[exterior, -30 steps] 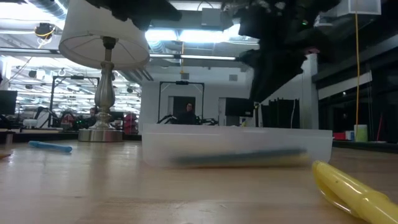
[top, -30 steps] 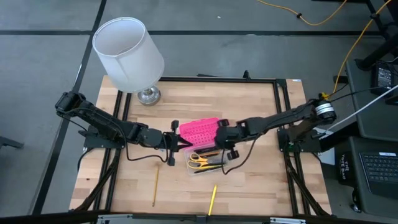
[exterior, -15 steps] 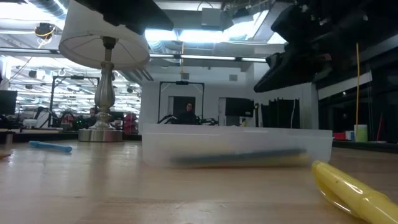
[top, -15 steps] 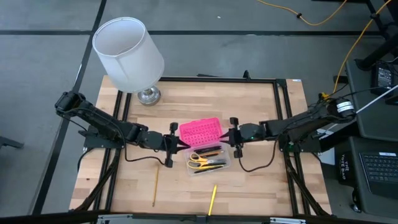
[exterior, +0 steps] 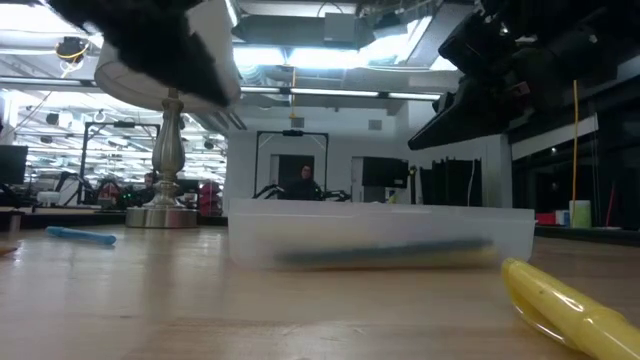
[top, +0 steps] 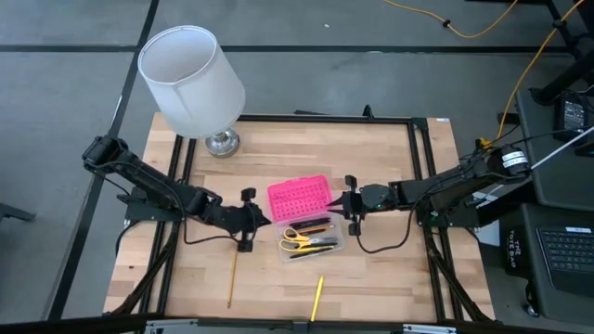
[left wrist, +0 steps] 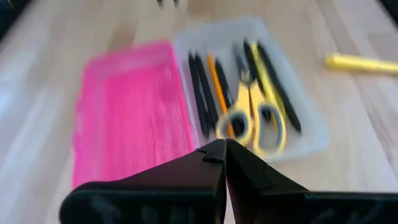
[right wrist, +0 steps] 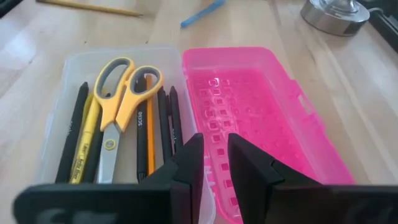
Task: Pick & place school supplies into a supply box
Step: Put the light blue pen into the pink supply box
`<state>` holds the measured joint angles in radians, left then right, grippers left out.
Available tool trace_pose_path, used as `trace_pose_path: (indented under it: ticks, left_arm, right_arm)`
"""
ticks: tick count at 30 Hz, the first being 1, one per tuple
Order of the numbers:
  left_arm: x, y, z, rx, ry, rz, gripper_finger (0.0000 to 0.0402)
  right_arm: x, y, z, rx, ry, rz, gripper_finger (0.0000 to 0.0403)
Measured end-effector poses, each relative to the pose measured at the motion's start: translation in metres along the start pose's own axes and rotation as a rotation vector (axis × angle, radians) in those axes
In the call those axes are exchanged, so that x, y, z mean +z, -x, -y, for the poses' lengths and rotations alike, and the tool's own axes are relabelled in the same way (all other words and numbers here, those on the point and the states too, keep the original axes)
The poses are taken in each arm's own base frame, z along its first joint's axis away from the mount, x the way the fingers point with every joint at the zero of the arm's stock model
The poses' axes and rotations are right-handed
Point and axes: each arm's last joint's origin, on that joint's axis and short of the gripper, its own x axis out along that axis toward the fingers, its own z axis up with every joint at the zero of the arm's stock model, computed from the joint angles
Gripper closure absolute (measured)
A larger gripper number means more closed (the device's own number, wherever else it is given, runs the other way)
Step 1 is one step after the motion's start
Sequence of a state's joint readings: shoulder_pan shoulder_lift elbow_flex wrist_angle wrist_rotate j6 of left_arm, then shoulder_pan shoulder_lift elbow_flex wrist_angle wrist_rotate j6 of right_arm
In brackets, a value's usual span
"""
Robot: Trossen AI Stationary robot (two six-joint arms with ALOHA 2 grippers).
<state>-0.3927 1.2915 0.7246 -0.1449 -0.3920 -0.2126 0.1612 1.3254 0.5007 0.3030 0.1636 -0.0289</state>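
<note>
High view – box: the supply box [top: 311, 221] lies open mid-table, its pink lid [top: 299, 196] folded back on the lamp side and its clear base [top: 315, 240] toward the front edge.
High view – contents: yellow-handled scissors [top: 297, 238] and several pens lie in the base.
High view – loose supplies: one yellow pencil [top: 230, 278] lies on the wood below the left arm, and a yellow marker [top: 317, 298] lies near the front edge; both are outside the box.
High view – left gripper [top: 261, 221]: just beside the lid's left end, holding nothing.
High view – right gripper [top: 347, 202]: just beside the lid's right end, holding nothing.
High view – lamp [top: 193, 82]: stands at the far left corner, well apart from the work.

Low view – base: the translucent base [exterior: 380, 236] shows dark pens inside; a yellow marker [exterior: 570, 308] lies in front of it and a blue pen [exterior: 80, 236] far off by the lamp foot.

Left wrist view – fingers [left wrist: 239, 169]: pressed together, empty, aimed at the lid and the scissors [left wrist: 255, 115].

Right wrist view – fingers [right wrist: 189, 163]: a narrow gap stands between them, nothing in it; they hover over the seam between lid and base.

Step in hand: judged as between picks, with most supplies boxed and some loose.
Next move: probably the left arm must swing toward the near pencil, open, and come down across its thin shaft.
</note>
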Motion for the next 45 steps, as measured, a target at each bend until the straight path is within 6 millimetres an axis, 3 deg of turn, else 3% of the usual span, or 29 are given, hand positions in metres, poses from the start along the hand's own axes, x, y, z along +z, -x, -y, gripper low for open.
trace_pose_path:
  ticks: [14, 28, 45]
  left_arm:
    - [-0.038, 0.008, -0.009, 0.068, 0.184, -0.403, 0.0398]
    - [-0.045, 0.011, -0.013, 0.101, 0.128, -0.479, 0.0393]
    - [-0.056, 0.019, -0.019, 0.183, 0.058, -0.6, 0.0289]
  right_arm:
    - [0.0, 0.0, 0.0, 0.0, 0.002, 0.0, 0.0324]
    - [0.0, 0.0, 0.0, -0.001, -0.053, 0.0, 0.0324]
    - [0.0, 0.0, 0.0, -0.001, -0.051, -0.001, 0.0325]
